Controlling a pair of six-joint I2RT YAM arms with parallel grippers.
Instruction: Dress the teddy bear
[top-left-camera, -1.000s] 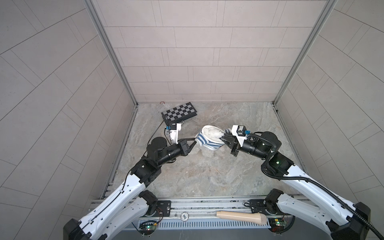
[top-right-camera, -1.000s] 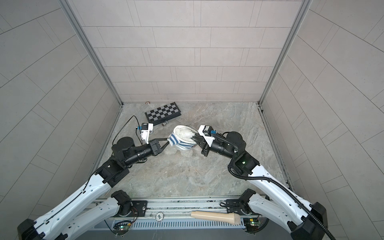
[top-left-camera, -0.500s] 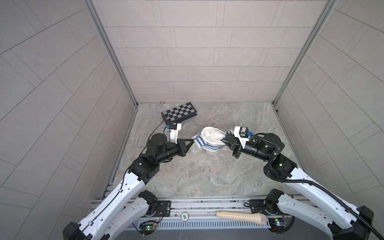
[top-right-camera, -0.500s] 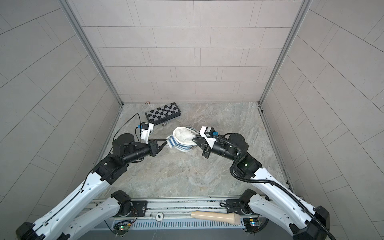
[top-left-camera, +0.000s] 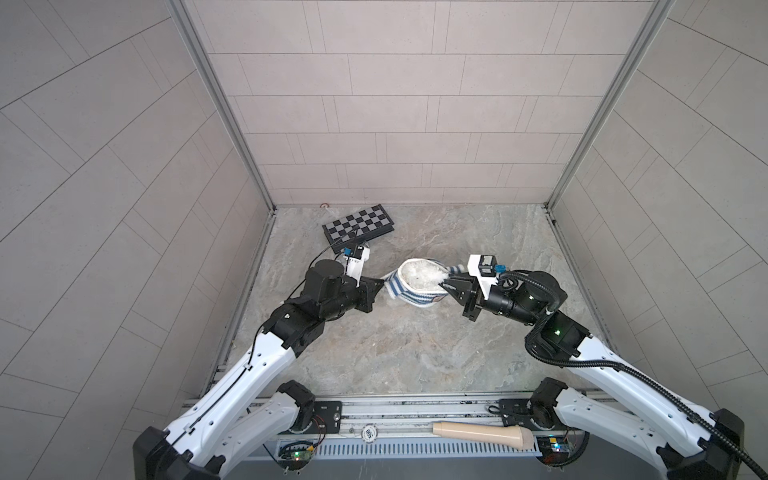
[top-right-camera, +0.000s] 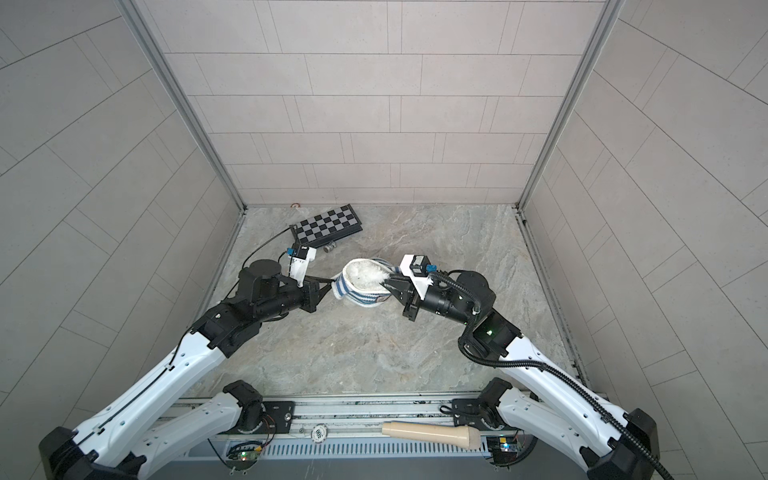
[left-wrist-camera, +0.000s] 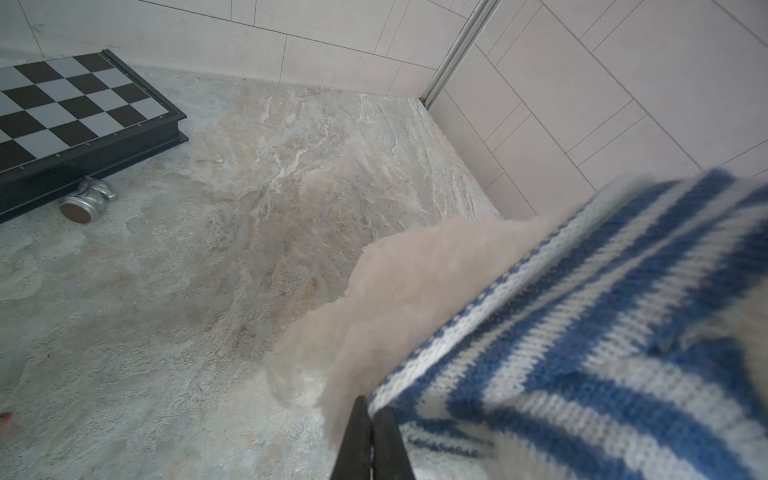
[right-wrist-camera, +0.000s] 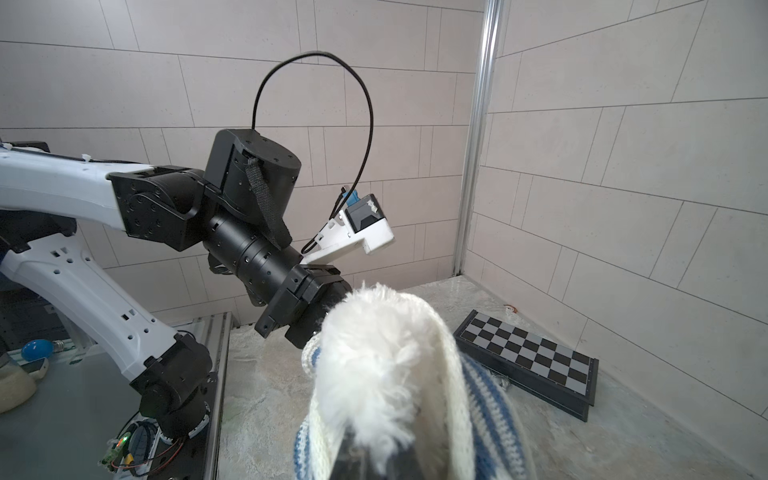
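Observation:
The teddy bear (top-left-camera: 419, 276) shows as a lump of white fluffy fur inside a blue-and-white striped shirt (top-left-camera: 415, 298), held off the floor between both arms in both top views. My left gripper (top-left-camera: 380, 286) is shut on the shirt's left edge; in the left wrist view its fingertips (left-wrist-camera: 365, 409) pinch the striped knit (left-wrist-camera: 582, 332) beside the fur (left-wrist-camera: 395, 291). My right gripper (top-left-camera: 444, 284) is shut on the fur at the shirt's opening. In the right wrist view fur (right-wrist-camera: 374, 353) spills over its tips (right-wrist-camera: 370, 449) and partly hides them. The bear's face and limbs are hidden.
A folded chessboard (top-left-camera: 359, 223) lies at the back left, with a small silver piece (left-wrist-camera: 85, 203) beside it. A beige handle-shaped object (top-left-camera: 482, 432) rests on the front rail. Tiled walls enclose the stone floor (top-left-camera: 395, 353) on three sides.
Both grippers keep their hold. The bundle has barely moved, and the shirt's opening looks stretched a little flatter and wider between them.

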